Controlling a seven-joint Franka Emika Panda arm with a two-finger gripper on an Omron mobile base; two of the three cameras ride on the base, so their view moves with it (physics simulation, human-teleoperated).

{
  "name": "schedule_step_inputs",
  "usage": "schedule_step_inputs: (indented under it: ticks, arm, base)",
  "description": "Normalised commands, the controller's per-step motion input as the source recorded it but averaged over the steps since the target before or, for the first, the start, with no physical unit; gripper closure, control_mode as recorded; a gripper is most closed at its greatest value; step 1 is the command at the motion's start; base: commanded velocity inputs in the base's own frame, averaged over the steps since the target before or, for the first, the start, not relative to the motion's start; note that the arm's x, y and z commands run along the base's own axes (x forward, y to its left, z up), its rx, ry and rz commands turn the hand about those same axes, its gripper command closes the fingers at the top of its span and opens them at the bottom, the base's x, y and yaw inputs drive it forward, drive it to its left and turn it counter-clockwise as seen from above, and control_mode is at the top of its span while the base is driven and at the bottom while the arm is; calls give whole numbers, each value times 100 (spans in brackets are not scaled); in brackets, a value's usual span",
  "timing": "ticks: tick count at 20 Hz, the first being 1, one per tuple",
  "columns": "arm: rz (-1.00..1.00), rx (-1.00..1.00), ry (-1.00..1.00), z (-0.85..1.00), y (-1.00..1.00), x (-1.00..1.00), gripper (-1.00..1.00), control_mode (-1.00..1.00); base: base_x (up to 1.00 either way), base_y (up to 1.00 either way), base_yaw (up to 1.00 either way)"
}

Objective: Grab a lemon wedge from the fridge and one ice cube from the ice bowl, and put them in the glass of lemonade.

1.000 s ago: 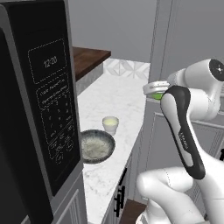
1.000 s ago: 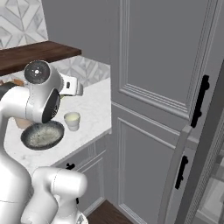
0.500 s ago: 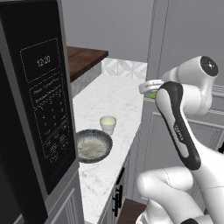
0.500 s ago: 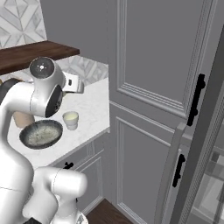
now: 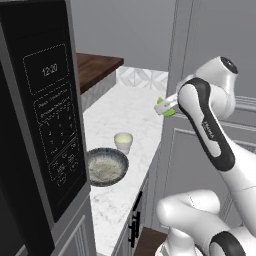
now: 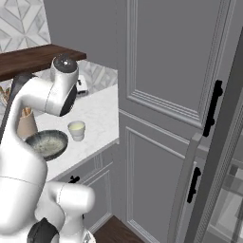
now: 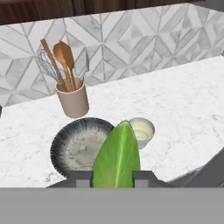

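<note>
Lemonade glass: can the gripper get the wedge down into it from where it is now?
Probably yes. The gripper is shut on the lemon wedge above the counter, and the glass sits open-topped beside the ice bowl. Nothing stands between; the utensil crock is further back.

A beige crock (image 7: 72, 102) of wooden spoons and a whisk stands on the white marble counter (image 7: 183, 105) before the grey geometric tiled backsplash (image 7: 131, 41), a black microwave (image 5: 35, 130) at nine o'clock.
</note>
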Motion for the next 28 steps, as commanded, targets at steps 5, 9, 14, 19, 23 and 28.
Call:
schedule_step_inputs:
  ticks: [5,9,14,19,23,28]
  arm:
    - [44,-50,0,-19,15,-3,100,-100]
    - [39,-65,0,-25,11,-15,100,-100]
    - [39,-61,0,-19,13,-11,100,-100]
    - [46,-53,0,-23,3,-11,100,-100]
    - [54,-25,3,-31,-42,-10,100,-100]
    - [53,-9,0,-37,-34,-1,100,-100]
  base:
    - [0,0,0]
    - [0,0,0]
    - [0,0,0]
    - [0,0,0]
    - [0,0,0]
    - [0,0,0]
